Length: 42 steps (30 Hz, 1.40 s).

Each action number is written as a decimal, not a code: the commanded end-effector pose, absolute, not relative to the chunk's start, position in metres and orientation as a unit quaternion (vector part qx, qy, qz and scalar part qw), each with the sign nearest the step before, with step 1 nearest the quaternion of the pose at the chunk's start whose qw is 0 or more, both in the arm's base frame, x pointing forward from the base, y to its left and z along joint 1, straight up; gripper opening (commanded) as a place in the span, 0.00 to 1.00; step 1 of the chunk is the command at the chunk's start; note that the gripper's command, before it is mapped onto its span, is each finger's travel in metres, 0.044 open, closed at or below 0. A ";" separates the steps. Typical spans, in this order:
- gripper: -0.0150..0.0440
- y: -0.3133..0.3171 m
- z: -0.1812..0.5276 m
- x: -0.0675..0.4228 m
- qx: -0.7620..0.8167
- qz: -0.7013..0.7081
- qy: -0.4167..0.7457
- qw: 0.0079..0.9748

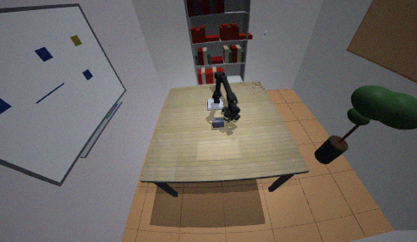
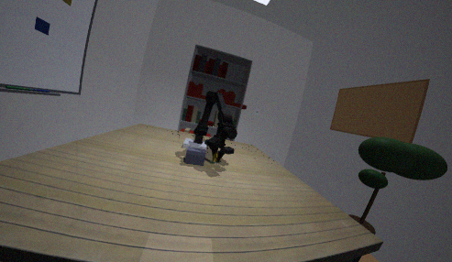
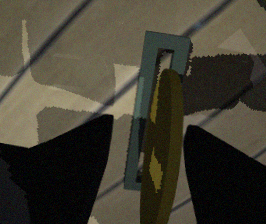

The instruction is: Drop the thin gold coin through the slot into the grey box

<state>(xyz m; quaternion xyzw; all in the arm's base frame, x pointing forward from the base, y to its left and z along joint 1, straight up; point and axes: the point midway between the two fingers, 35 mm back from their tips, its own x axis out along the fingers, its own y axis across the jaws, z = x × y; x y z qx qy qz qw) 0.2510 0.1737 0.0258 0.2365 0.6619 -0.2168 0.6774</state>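
surface: wooden table (image 1: 247, 161), planked; carries the arm, box, holder and coin, all grouped toward its far end.
arm: black arm (image 1: 225, 90) reaches forward from its white base (image 1: 210, 106) and bends down on the side of the box away from the whiteboard.
box: grey box (image 2: 194, 156) sits just beside the lowered wrist in the exterior view; the slot in its lid is too small to make out.
fingers: the gripper (image 3: 144, 163) is part-open, its two dark fingers standing apart, one on each side of the coin, with a gap showing on both sides; nothing clamped.
holder: dark-green holder (image 3: 158, 52), a narrow frame lying on the surface straight below the wrist camera.
coin: gold coin (image 3: 162, 156) stands on edge in the holder, seen nearly edge-on and leaning a touch off the frame's line; not lifted.
step in hand: my read is the last lowering before the pinch.
doing it well: keep the coin centred between the fingers so both pads meet its flat faces together; an early touch on one side could tip it out of the shallow holder.
grip height: probably best to pinch the upper part of the disc, leaving the lower edge free for the slot.
after closing: lift straight up and keep the coin's plane steady, since the slot leaves little room.
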 end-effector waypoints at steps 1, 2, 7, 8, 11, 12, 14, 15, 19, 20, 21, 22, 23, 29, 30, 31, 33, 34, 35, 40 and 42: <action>0.48 0.173 0.020 0.249 0.234 -0.218 0.665 0.675; 0.44 0.173 0.020 0.249 0.234 -0.218 0.665 0.675; 0.25 0.173 0.020 0.249 0.234 -0.218 0.665 0.675; 0.25 0.173 0.020 0.249 0.234 -0.218 0.665 0.675; 0.25 0.173 0.020 0.249 0.234 -0.218 0.665 0.675; 0.25 0.173 0.020 0.249 0.234 -0.218 0.665 0.675; 0.25 0.173 0.020 0.249 0.234 -0.218 0.665 0.675; 0.25 0.173 0.020 0.249 0.234 -0.218 0.665 0.675; 0.25 0.174 0.021 0.250 0.230 -0.209 0.665 0.679; 0.25 0.175 0.021 0.250 0.226 -0.203 0.665 0.682; 0.25 0.175 0.023 0.250 0.224 -0.200 0.665 0.684; 0.25 0.176 0.025 0.251 0.225 -0.201 0.665 0.683; 0.25 0.176 0.028 0.251 0.225 -0.201 0.665 0.683; 0.25 0.176 0.042 0.252 0.227 -0.204 0.665 0.682; 0.25 0.176 0.045 0.252 0.227 -0.205 0.665 0.682; 0.25 0.176 0.047 0.252 0.227 -0.205 0.665 0.681; 0.25 0.176 0.052 0.252 0.228 -0.206 0.665 0.681; 0.25 0.176 0.055 0.252 0.228 -0.206 0.665 0.681; 0.25 0.176 0.058 0.252 0.228 -0.207 0.665 0.680; 0.25 0.176 0.070 0.252 0.230 -0.209 0.665 0.679; 0.25 0.176 0.075 0.252 0.230 -0.210 0.665 0.679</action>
